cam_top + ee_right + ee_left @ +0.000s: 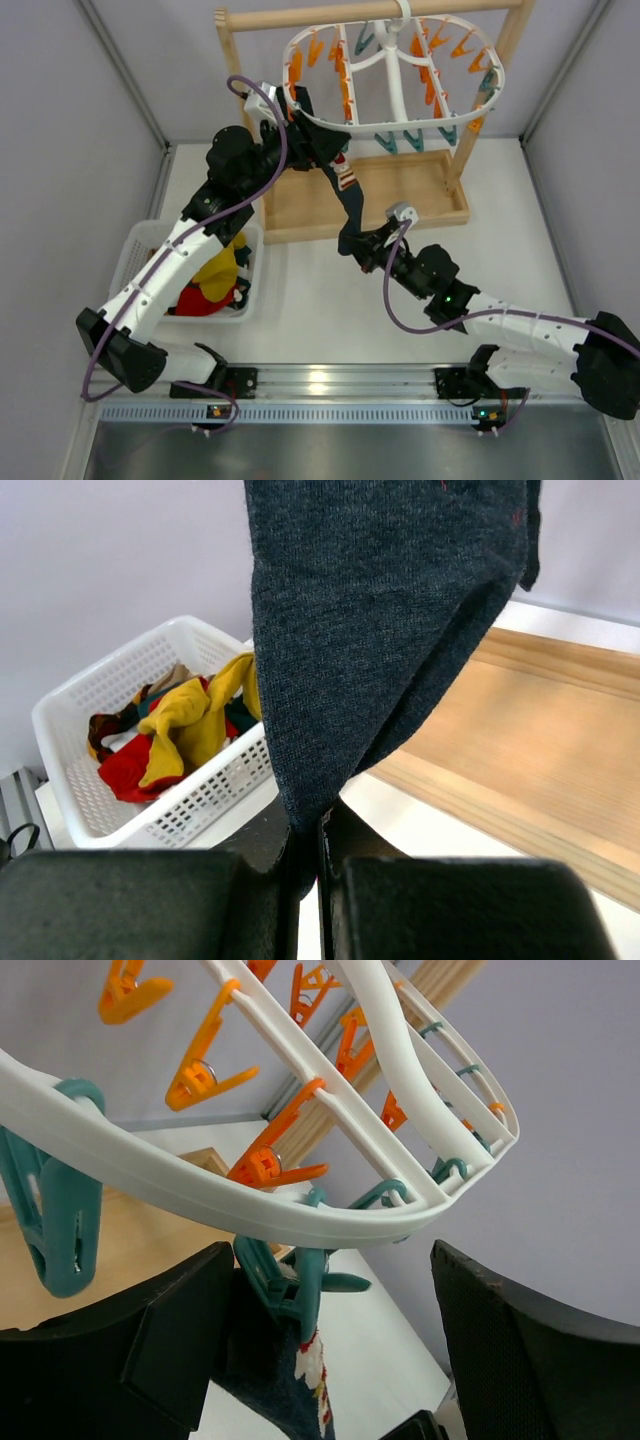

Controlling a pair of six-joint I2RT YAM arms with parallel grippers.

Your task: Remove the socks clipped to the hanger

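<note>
Top view: the left gripper hides the teal clip holding the dark sock. Right wrist view: the sock's upper end is cut off at 12 o'clock. Left wrist view: the hanger runs off at 9 and 12 o'clock.

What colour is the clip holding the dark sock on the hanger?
Teal; the clip on the dark sock shows best in left wrist view.

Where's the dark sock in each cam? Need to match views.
Top external: dark sock at centre, hanging from the hanger down to the right end effector.
Left wrist: bottom centre, under a teal clip, patterned band showing.
Right wrist: fills the upper centre, lower tip pinched in the end effector.
Shared landmark: wooden rack base; lower left in left wrist, right side in right wrist.
</note>
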